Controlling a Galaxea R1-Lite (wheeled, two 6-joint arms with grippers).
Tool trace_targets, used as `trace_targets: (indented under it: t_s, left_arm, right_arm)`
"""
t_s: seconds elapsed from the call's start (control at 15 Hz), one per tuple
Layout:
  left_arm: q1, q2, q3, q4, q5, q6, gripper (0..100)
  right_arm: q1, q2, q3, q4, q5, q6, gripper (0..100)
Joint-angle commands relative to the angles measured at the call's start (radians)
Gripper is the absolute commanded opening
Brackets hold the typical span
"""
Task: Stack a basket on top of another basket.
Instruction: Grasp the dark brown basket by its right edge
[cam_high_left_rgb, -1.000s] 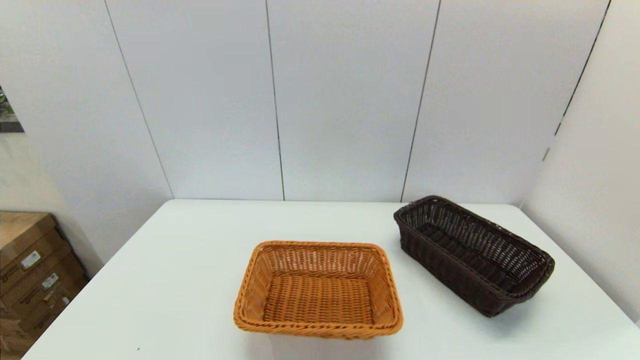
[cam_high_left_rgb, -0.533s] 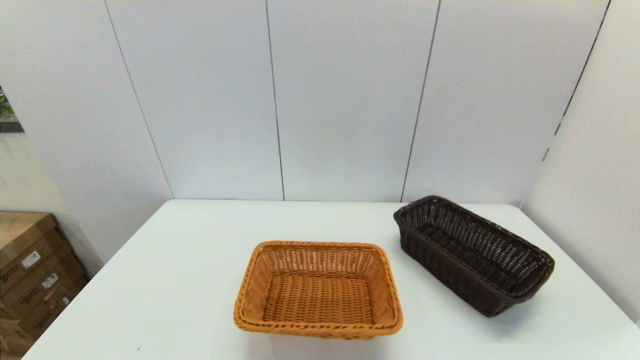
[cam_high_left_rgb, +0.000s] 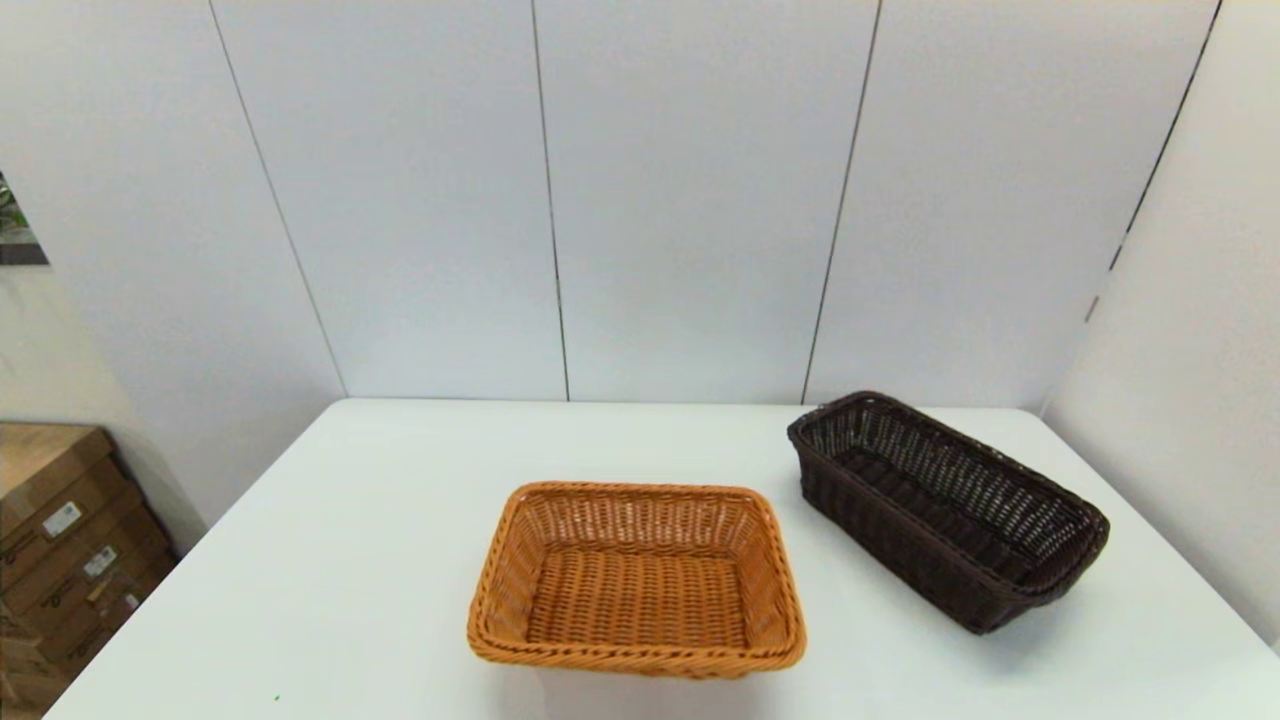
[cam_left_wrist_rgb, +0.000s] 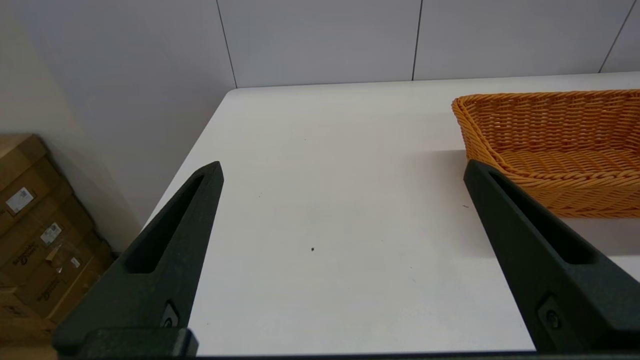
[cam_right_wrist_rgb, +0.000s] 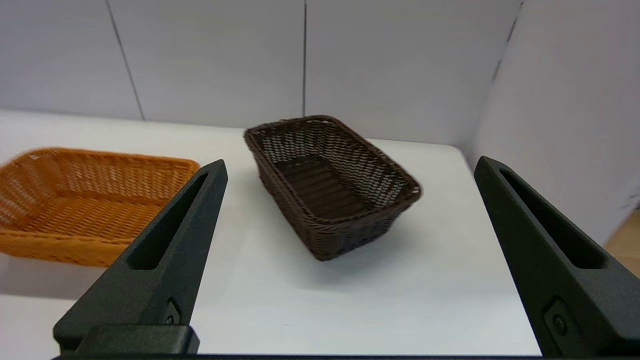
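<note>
Wall panels (cam_high_left_rgb: 690, 200): pale grey flat panels with thin dark vertical seams, standing behind the tabletop and along its right side.
Tabletop (cam_high_left_rgb: 340, 560): smooth white surface with rounded far corners; both baskets rest on it, apart from each other, neither stacked.
Cardboard boxes (cam_high_left_rgb: 60, 550): brown cartons with small white labels, piled on the floor off the tabletop's left edge.
Dark brown basket (cam_high_left_rgb: 945, 505): long rectangular wicker basket, almost black, with an open-weave upper wall, a tighter woven base and a braided rim; it sits on the right part of the tabletop toward the far corner, turned at an angle, upright, with nothing inside it.
Orange basket (cam_high_left_rgb: 635, 580): orange-tan rectangular wicker basket with sloping walls, a close-woven floor and a braided rim; it sits near the middle of the tabletop toward the front edge, to the left of the dark one, upright, with nothing inside it.
Right end effector (cam_right_wrist_rgb: 350, 167): out of the head view; the two long black matte fingers are spread wide, holding nothing, above the tabletop's near edge, with the dark brown basket ahead between them.
Left end effector (cam_left_wrist_rgb: 342, 167): out of the head view; fingers likewise spread wide and holding nothing, above the left part of the tabletop, the orange basket's corner near one finger (cam_left_wrist_rgb: 530, 240).
</note>
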Motion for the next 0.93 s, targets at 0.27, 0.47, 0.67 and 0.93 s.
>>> trace_targets:
  t_s: [0.27,0.47,0.67,0.93]
  left_arm:
    - [0.000,0.000,0.002,0.001,0.001,0.000,100]
    - [0.000,0.000,0.002,0.001,0.001,0.000,100]
    - [0.000,0.000,0.002,0.001,0.001,0.000,100]
    - [0.000,0.000,0.002,0.001,0.001,0.000,100]
  right_arm:
    - [-0.012,0.119,-0.189,0.103,0.006,-0.038,100]
    - [-0.009,0.107,-0.207,0.221,0.009,-0.060,100]
    - [-0.004,0.111,-0.209,0.388,0.014,-0.067,100]
    - [-0.011,0.256,-0.205,0.475,0.008,-0.078,100]
